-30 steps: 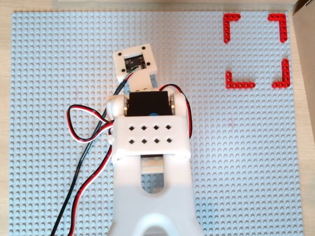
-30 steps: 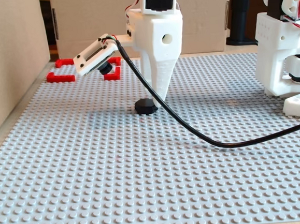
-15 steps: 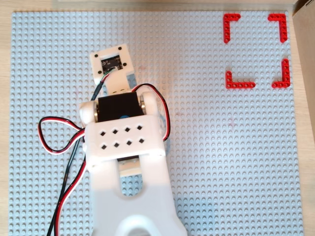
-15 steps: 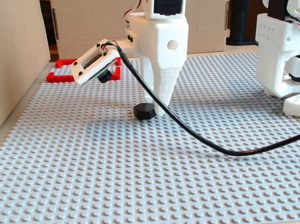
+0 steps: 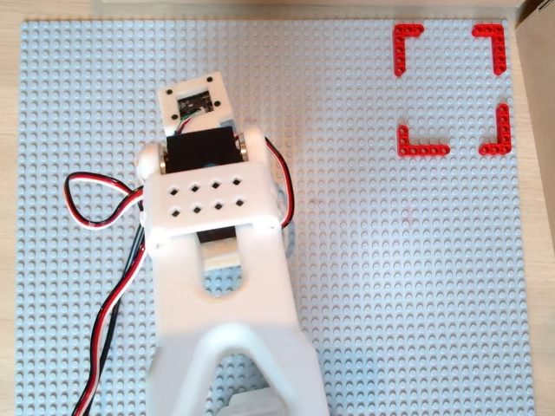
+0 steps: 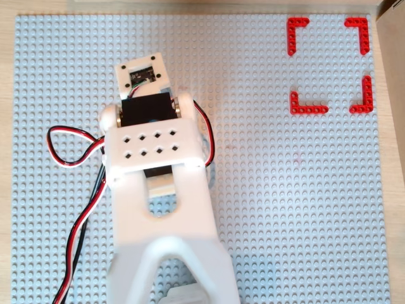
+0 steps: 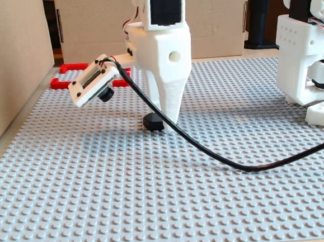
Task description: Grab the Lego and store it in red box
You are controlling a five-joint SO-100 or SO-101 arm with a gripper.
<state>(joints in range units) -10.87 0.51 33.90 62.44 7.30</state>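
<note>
In the fixed view my white gripper (image 7: 163, 122) points straight down with its tip on the grey baseplate (image 7: 157, 200). The Lego (image 7: 152, 123), a small black-rimmed piece, lies on the plate right against the tip's left side. Only one finger (image 7: 168, 98) shows, so I cannot tell how the jaws stand. In both overhead views the arm (image 5: 208, 204) (image 6: 152, 149) hides the gripper and the Lego. The red box (image 5: 422, 148) (image 6: 308, 108), made of red corner pieces, is at the top right of both overhead views, far from the arm, and at the far left in the fixed view (image 7: 63, 83).
A wrist camera (image 7: 94, 81) sticks out left of the gripper, and its black cable (image 7: 238, 165) trails across the plate to the right. Red, white and black wires (image 5: 95, 221) loop left of the arm. Cardboard walls (image 7: 11, 65) stand at the plate's left and back. The arm's base (image 7: 308, 59) is at the right.
</note>
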